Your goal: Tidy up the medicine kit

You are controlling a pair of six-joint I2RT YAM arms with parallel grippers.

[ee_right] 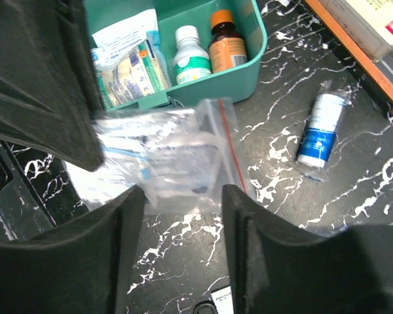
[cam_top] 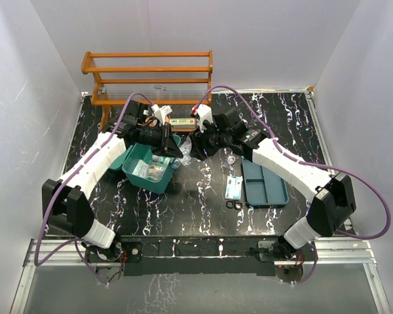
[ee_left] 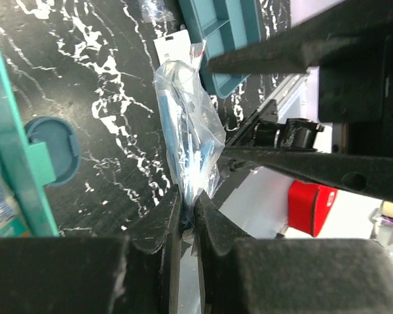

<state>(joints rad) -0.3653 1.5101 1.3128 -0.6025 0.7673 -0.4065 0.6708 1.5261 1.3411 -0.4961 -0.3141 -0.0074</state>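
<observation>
Pinches a clear zip bag (ee_left: 183, 124) in the left gripper (ee_left: 187, 219), jaws pressed shut on its lower end, and brackets the same bag with the right gripper (ee_right: 182, 196), jaws parted to either side of it, above the black marbled table (cam_top: 203, 209). Shows the teal box (ee_right: 216, 82) open just beyond the bag, left of the table's middle, holding two bottles (ee_right: 191, 55) and some packets (ee_right: 128, 62), with a blue-and-white roll (ee_right: 319, 127) lying beside it. Shows the tray (cam_top: 265, 184) well apart on the right side and the orange rack (cam_top: 147, 69) at the far edge.
</observation>
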